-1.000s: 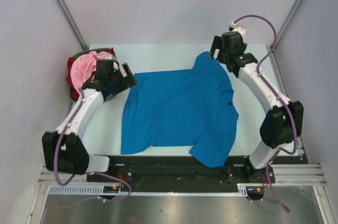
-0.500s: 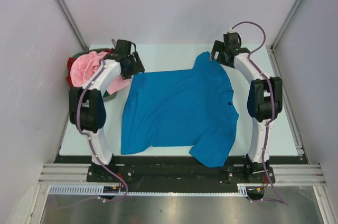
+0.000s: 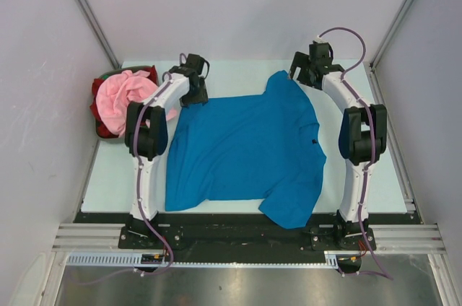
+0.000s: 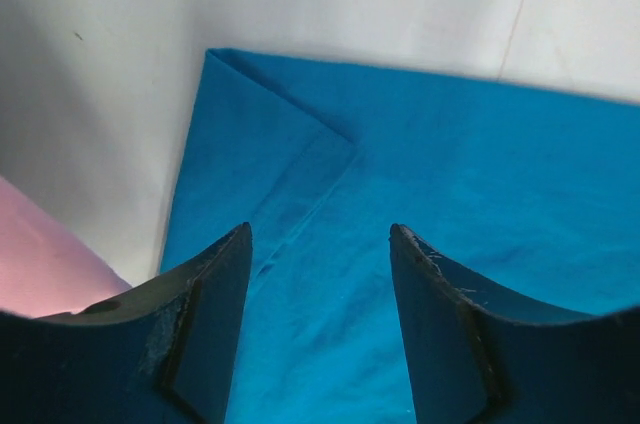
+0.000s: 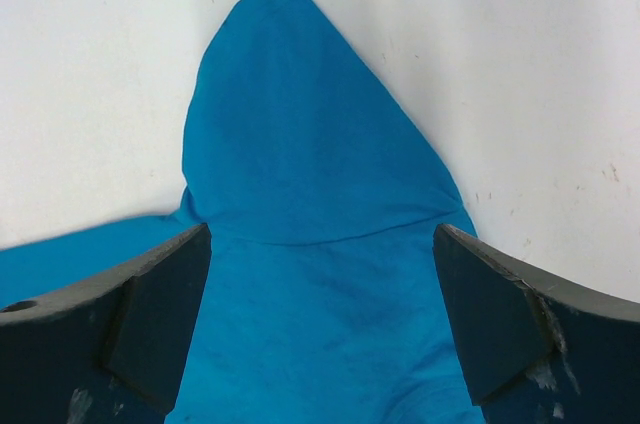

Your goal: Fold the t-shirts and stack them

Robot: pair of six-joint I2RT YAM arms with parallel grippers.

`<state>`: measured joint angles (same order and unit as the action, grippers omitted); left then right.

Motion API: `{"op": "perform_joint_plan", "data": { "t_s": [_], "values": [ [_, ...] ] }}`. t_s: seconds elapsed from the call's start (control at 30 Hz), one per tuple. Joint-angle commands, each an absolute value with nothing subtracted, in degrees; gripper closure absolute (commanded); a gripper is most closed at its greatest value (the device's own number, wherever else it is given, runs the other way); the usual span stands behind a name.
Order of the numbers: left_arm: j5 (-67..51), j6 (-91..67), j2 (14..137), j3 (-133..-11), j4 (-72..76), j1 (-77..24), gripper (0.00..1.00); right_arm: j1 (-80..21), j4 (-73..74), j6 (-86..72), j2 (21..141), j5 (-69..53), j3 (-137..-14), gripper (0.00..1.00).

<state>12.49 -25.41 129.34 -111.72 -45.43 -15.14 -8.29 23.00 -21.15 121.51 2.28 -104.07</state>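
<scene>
A bright blue t-shirt [image 3: 245, 151] lies spread flat on the white table. My left gripper [image 3: 193, 88] hovers open over its far left corner; the left wrist view shows the folded hem corner [image 4: 300, 159] between my open fingers [image 4: 205, 314]. My right gripper [image 3: 302, 75] hovers open over the far right sleeve, whose pointed tip [image 5: 285, 94] lies ahead of my fingers [image 5: 150, 304]. Both grippers are empty. A light pink t-shirt [image 3: 126, 97] lies crumpled on a red one [image 3: 101, 115] at the far left, with a bit of green at the back.
A dark basket [image 3: 112, 133] holds the pink and red pile at the table's left edge. Grey walls close in the left, back and right sides. A black rail [image 3: 231, 230] runs along the near edge by the arm bases.
My left arm has swung from beside the pink pile rightward and farther back, over the blue shirt's far left corner. My right arm has drawn upright; its gripper stays over the sleeve.
</scene>
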Motion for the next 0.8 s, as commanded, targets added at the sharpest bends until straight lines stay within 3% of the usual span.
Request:
{"op": "perform_joint_plan", "data": {
  "t_s": [0.0, 0.77],
  "values": [
    [16.7, -22.4, 130.7, -114.2, -47.7, -16.3, 0.39, -8.2, 20.1, -20.7, 122.6, 1.3, -104.8, 0.03],
    [19.7, -20.3, 139.4, -124.3, -50.8, -17.0, 0.48, -8.3, 17.6, -21.6, 123.0, -1.2, -102.2, 0.04]
  ]
}}
